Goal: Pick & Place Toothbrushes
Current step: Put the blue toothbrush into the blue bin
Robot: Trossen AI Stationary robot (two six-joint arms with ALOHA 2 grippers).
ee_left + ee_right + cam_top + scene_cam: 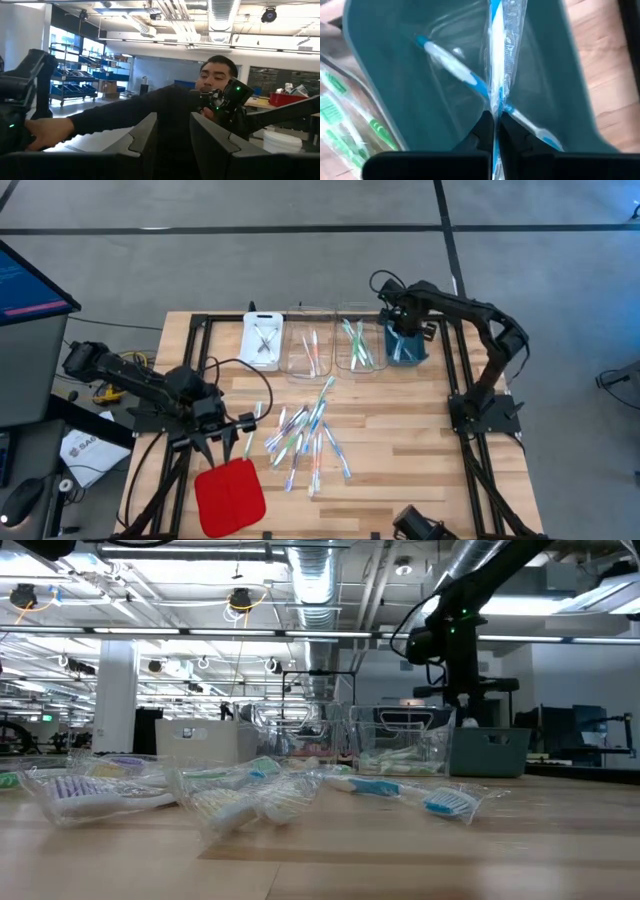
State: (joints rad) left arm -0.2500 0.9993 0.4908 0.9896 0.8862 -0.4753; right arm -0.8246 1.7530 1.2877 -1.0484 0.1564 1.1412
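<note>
Now the right gripper [495,131], clamped on a wrapped blue toothbrush [501,55], hangs over the teal bin [385,90]; lower it, then release so the brush lands inside.

A light wooden table [400,470] carries loose toothbrushes [305,435], a red pad [230,495], and trays [335,345] along its far edge.

I can't read any words or nos. here. The paper [82,450] by my table has dark print, but it's too small to read. The screen [25,285] shows lines, also too small.
</note>
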